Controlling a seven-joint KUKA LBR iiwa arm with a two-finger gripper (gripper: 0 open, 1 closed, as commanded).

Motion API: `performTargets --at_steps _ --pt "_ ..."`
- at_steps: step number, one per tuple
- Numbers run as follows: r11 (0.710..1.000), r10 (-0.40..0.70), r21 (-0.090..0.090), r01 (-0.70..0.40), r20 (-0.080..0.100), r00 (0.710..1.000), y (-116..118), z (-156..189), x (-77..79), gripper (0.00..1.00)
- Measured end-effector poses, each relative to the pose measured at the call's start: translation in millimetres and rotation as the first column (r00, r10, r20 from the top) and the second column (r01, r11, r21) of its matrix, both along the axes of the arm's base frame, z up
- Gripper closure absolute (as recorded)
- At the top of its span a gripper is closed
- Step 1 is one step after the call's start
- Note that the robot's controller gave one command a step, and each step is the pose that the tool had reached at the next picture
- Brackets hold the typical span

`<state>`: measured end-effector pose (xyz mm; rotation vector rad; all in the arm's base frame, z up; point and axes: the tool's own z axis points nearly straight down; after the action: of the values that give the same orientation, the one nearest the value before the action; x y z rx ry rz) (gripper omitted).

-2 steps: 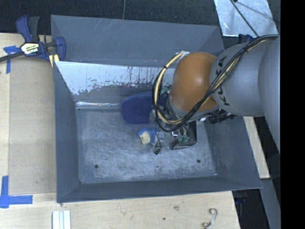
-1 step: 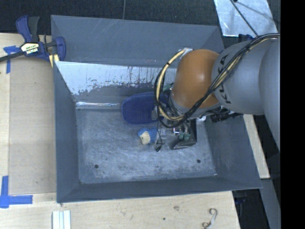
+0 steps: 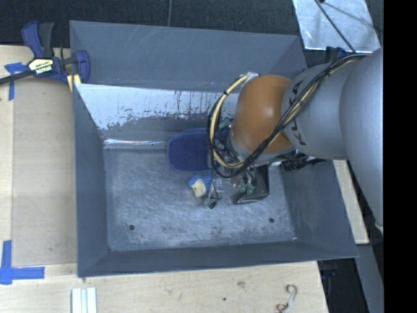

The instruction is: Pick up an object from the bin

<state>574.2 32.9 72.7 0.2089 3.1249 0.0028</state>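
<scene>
gripper (image 3: 228,193) low over the floor of the grey bin (image 3: 150,230), right of centre, beneath the arm's orange cover (image 3: 260,113) and looped cables (image 3: 218,119). just left of it, perhaps touching, a small pale lump (image 3: 197,186) with specks of blue and yellow, near mid-floor. behind that, against the back wall, a dark blue rounded thing (image 3: 187,150), partly hidden by the cables. opening and hold of gripper: impossible to tell, lost among the cables.

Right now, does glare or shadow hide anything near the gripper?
Camera view: glare brightens the bin's back wall, above the dark blue rounded thing; the small white-and-yellow thing beside the gripper lies on evenly lit floor; the arm itself hides the floor under it.
</scene>
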Motion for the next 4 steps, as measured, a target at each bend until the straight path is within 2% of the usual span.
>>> performTargets --at_steps 1,2,4 --pt "0.999 -0.052 -0.001 0.052 -0.002 0.999 8 0 -9.0 0.0" --pt "0.999 -0.052 -0.001 0.052 -0.002 0.999 8 1 -9.0 1.0" --pt "0.999 -0.051 0.0 0.051 -0.003 0.999 7 71 -5.3 1.0"
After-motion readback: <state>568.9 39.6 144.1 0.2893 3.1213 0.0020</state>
